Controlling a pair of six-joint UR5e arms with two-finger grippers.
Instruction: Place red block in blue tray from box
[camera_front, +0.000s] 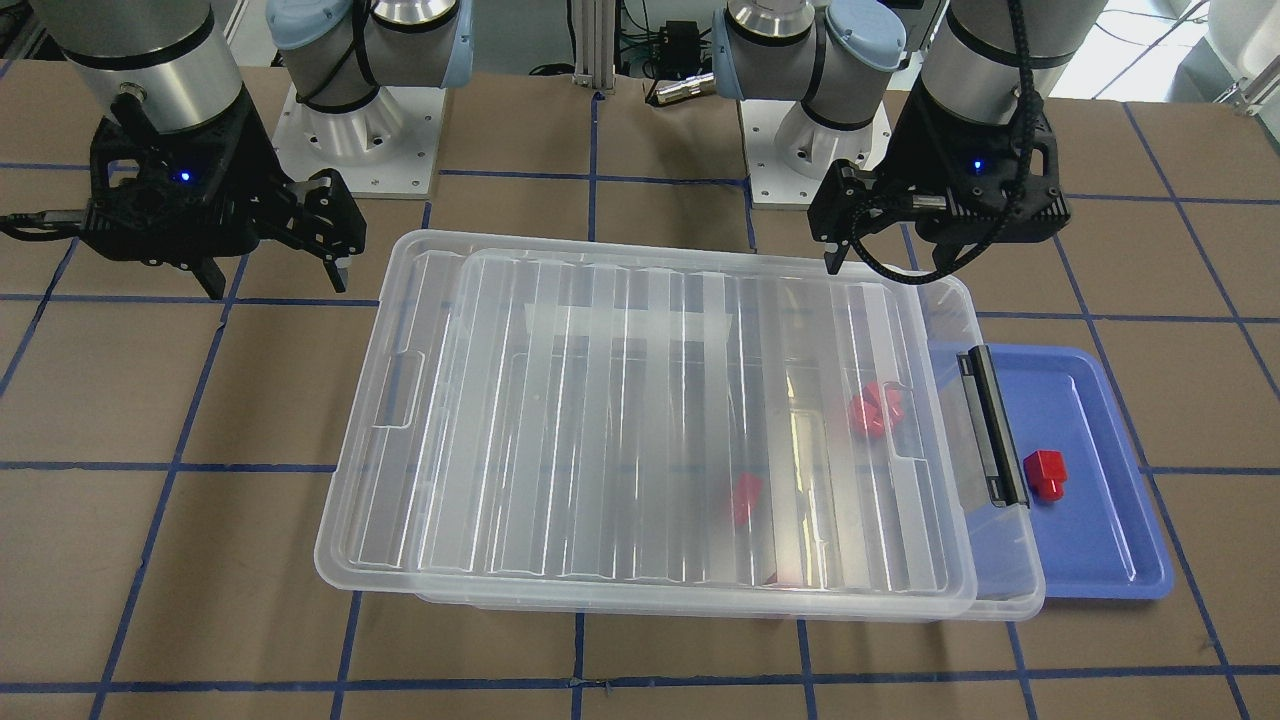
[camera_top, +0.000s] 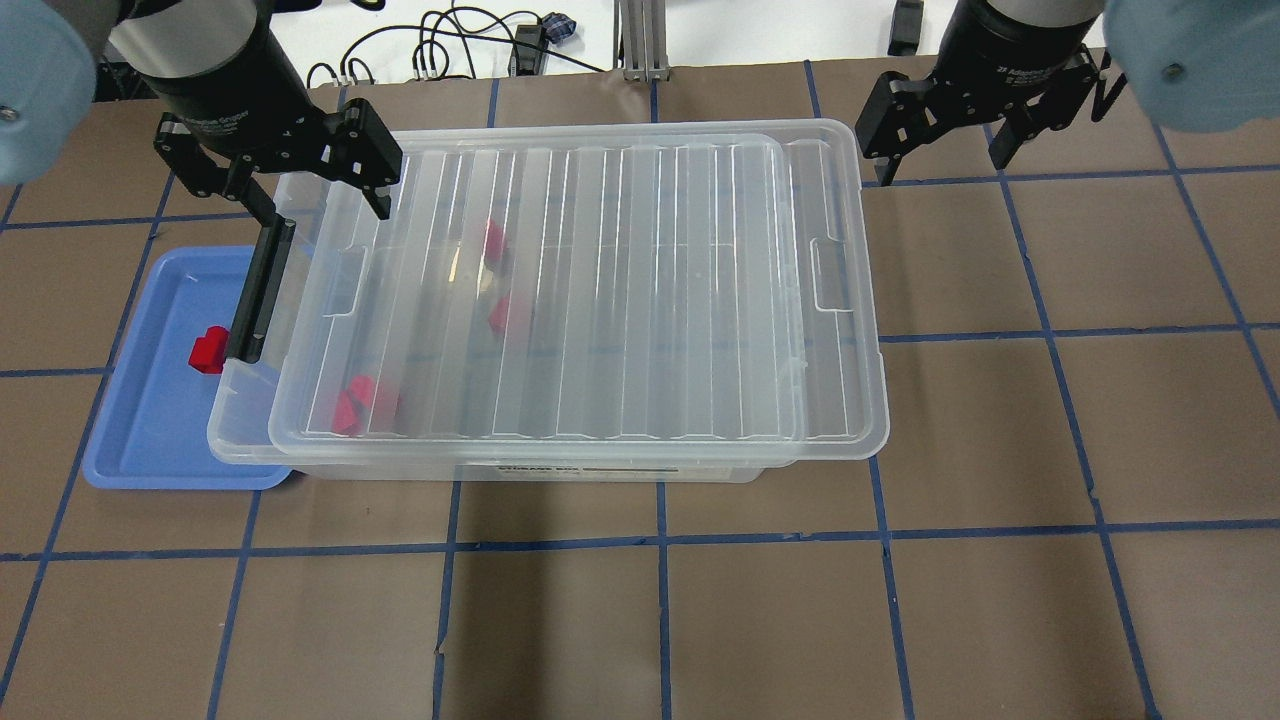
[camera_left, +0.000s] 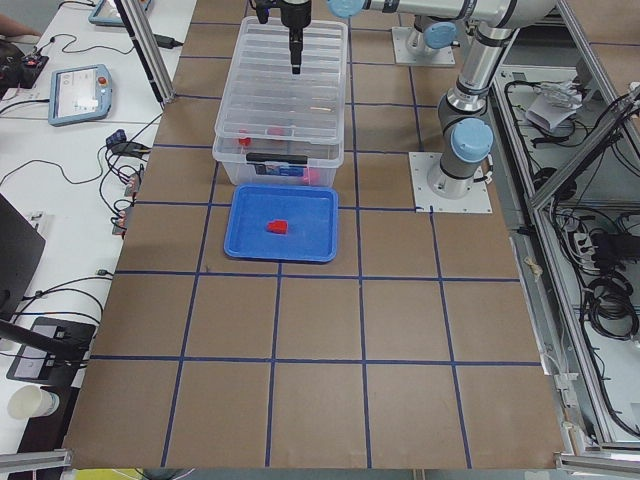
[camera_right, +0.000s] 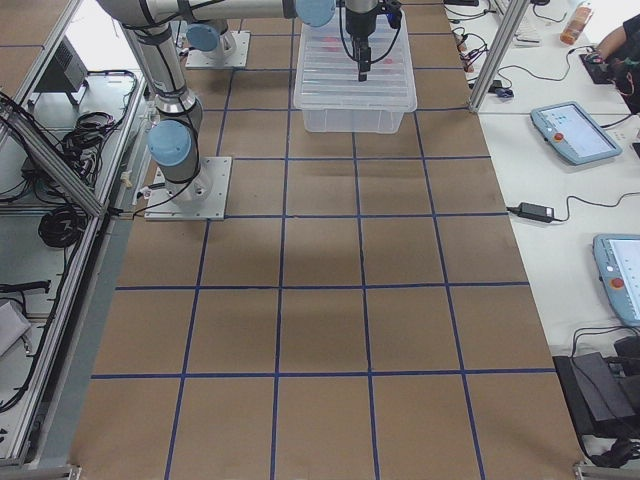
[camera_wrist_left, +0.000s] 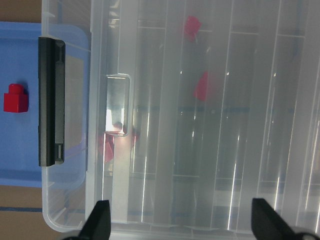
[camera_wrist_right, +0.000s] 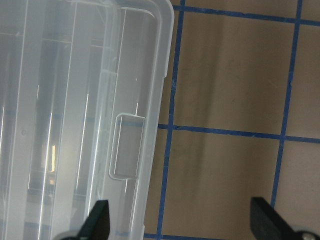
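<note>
Left gripper (camera_top: 322, 205): fingers (camera_wrist_left: 100, 222) are spread wide and nothing is held. It is hung over the latch end of the lid, and no contact is seen.
Right gripper (camera_top: 935, 165): fingers (camera_wrist_right: 99, 220) are spread wide and nothing is held. One finger is seen over the box rim and the other over the brown table (camera_top: 1000, 420).
Red block: a small bright red plastic block with a stub (camera_top: 208, 350) is lying flat in the tray, near the latch side and clear of both grippers.
Tray: a shallow blue plastic tray with a raised rim (camera_top: 150, 440) is set at the box's latch end, its near edge overlapped by the box rim.
Box: a large clear plastic bin (camera_top: 850, 440) is covered by a ridged translucent lid (camera_top: 600, 300). A black latch bar (camera_top: 258, 295) is at the tray end.
Inside box: more red blocks (camera_top: 355, 400) are seen blurred through the lid, all towards the latch half.
</note>
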